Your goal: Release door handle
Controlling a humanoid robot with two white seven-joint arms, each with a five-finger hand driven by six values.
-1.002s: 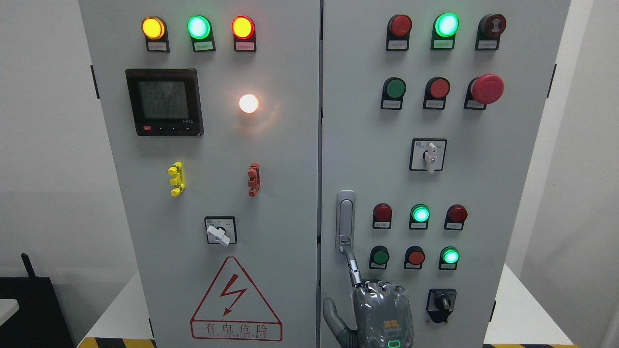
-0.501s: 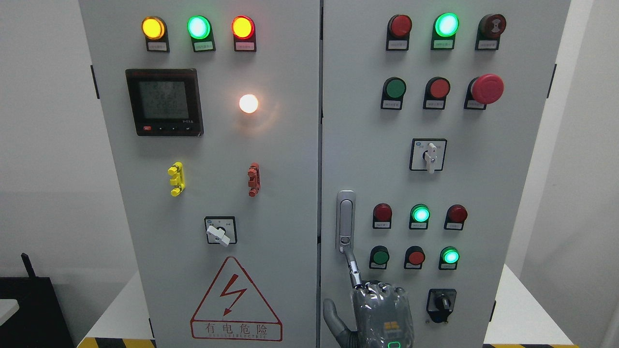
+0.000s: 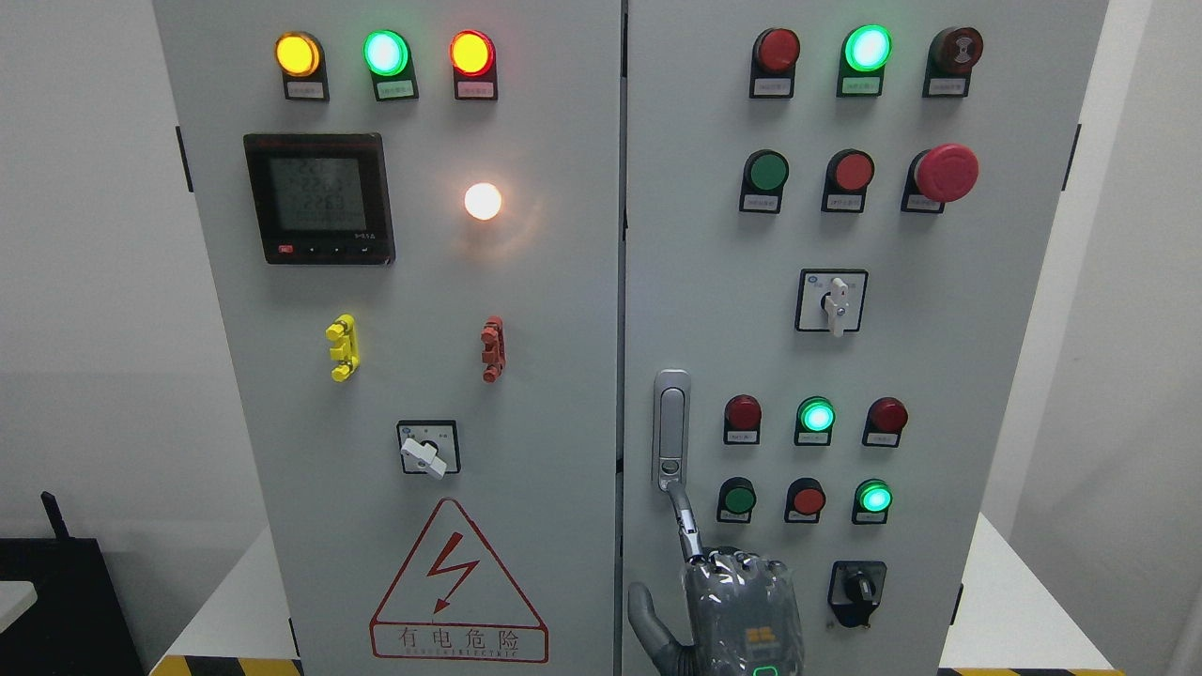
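The silver door handle (image 3: 670, 427) stands upright in its recess at the left edge of the cabinet's right door (image 3: 714, 282), which is closed. My right hand (image 3: 742, 610) rises from the bottom edge just below it, its back towards the camera. Its index finger (image 3: 685, 526) is stretched up, with the tip touching the handle's lower end. The other fingers are curled at the knuckles, and the thumb (image 3: 646, 615) sticks out to the left. Nothing is grasped in the hand. My left arm is out of view.
Around the hand sit small push buttons (image 3: 808, 498) and a black rotary switch (image 3: 856, 591). Higher on the right door are a selector switch (image 3: 832, 300) and a red emergency button (image 3: 945, 173). The left door (image 3: 545, 376) carries a meter, lamps and a warning triangle.
My right hand has sunk slightly, with the index fingertip staying at the handle's lower end. The meter's digits have changed.
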